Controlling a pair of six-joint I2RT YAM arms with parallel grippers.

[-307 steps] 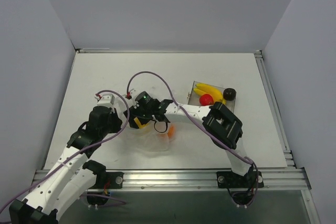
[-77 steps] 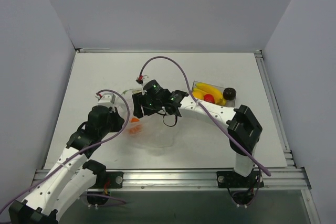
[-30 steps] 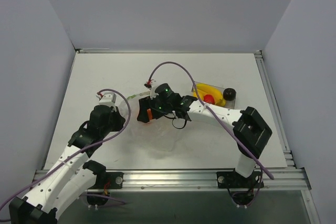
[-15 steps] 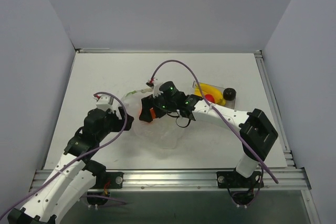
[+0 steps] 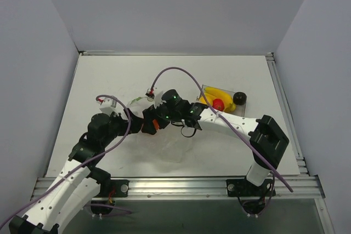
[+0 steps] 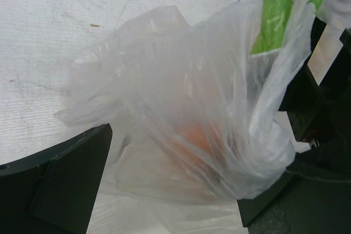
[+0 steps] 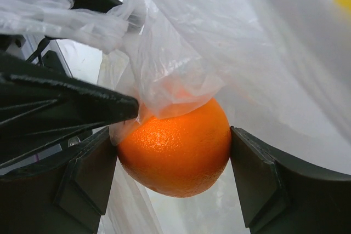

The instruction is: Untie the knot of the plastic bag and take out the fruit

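The left arm reaches up from the near left corner, bent at the elbow, and its left tool stands released, jaws wide apart on either side of the thin, crinkly, translucent whitish plastic bag. The pictures do not show whether the fingers touch the film. The right arm rises from the near right, folds at the elbow and stretches far to the left across the white worktop, so the two tools meet left of centre. The right tool is clenched on the orange ball-shaped toy fruit, one finger on each side, with bag film draped over the fruit's top. The bag hangs above the worktop around both tools, a green print showing near its upper edge. Well to the right stands a clear rigid rectangular box holding a yellow toy banana and a red toy piece, with a dark purple-black ball at its right end.
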